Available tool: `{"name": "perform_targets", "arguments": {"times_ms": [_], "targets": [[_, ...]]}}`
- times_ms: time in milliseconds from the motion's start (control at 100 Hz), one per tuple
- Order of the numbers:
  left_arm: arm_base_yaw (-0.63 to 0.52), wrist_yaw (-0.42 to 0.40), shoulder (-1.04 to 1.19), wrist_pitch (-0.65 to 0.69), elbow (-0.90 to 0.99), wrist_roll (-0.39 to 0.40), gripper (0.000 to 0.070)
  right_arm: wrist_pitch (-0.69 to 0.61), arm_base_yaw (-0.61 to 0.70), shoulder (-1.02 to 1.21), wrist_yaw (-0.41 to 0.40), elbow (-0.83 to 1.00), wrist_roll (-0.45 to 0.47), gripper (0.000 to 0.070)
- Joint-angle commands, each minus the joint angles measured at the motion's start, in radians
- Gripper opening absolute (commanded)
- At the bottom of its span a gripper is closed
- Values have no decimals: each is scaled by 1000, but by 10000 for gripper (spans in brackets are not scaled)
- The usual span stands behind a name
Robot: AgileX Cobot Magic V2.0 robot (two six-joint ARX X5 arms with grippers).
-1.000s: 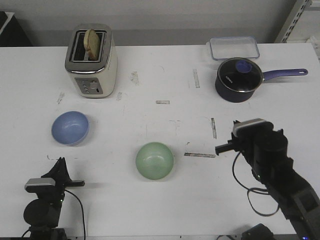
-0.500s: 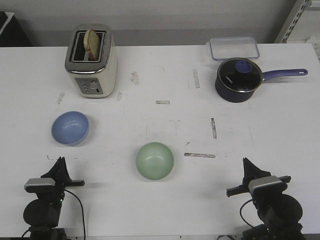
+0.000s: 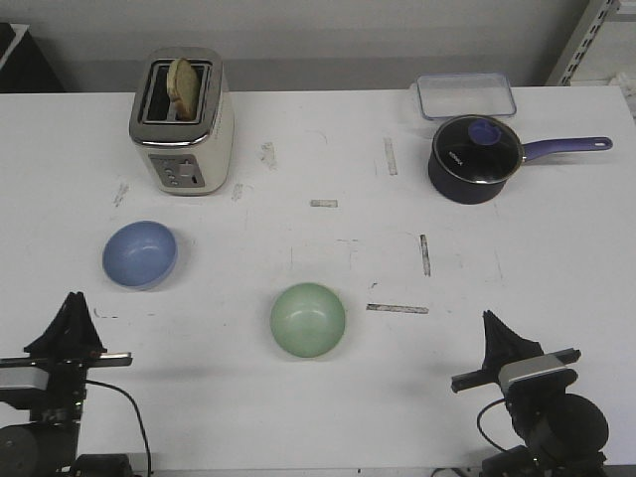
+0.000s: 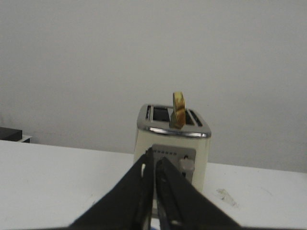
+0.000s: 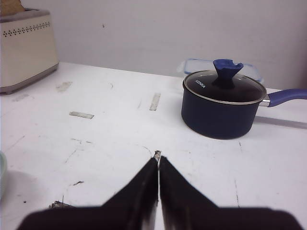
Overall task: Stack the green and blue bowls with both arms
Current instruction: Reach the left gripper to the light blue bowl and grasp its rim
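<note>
The pale blue bowl sits upright and empty on the white table at the left. The mint green bowl sits upright and empty nearer the front, in the middle. Its rim just shows in the right wrist view. My left gripper is shut and empty at the front left edge, nearer than the blue bowl and apart from it. My right gripper is shut and empty at the front right, well to the right of the green bowl. Both wrist views show the fingers pressed together: left, right.
A cream toaster with bread in one slot stands at the back left, straight ahead of my left gripper. A dark blue lidded saucepan with a purple handle and a clear lidded box stand at the back right.
My right arm has drawn back from mid-table at the right to the front edge. My left arm has then risen and shifted a little left at the front edge. The bowls have not moved.
</note>
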Motion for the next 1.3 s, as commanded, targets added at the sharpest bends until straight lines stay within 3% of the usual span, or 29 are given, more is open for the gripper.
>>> {"name": "perform_targets", "arguments": {"times_ms": [0, 190, 410, 480, 610, 680, 840, 970, 1290], "targets": [[0, 2, 84, -72, 161, 4, 1, 11, 2, 2, -2, 4, -4, 0], [1, -3, 380, -251, 531, 95, 1, 11, 2, 1, -2, 4, -4, 0], [45, -23, 715, -524, 820, 100, 20, 11, 2, 2, -3, 4, -4, 0], [85, -23, 805, -584, 851, 100, 121, 11, 2, 2, -3, 4, -4, 0], [168, -23, 949, -665, 852, 90, 392, 12, 2, 2, -3, 4, -4, 0], [206, -21, 1028, -706, 852, 87, 460, 11, 2, 2, -3, 4, -4, 0], [264, 54, 1207, -768, 852, 61, 465, 12, 2, 1, -7, 4, -4, 0], [270, 135, 1337, -777, 852, 61, 556, 12, 2, 2, -7, 4, -4, 0], [262, 138, 1548, -734, 852, 61, 561, 12, 2, 2, -7, 4, -4, 0]]}}
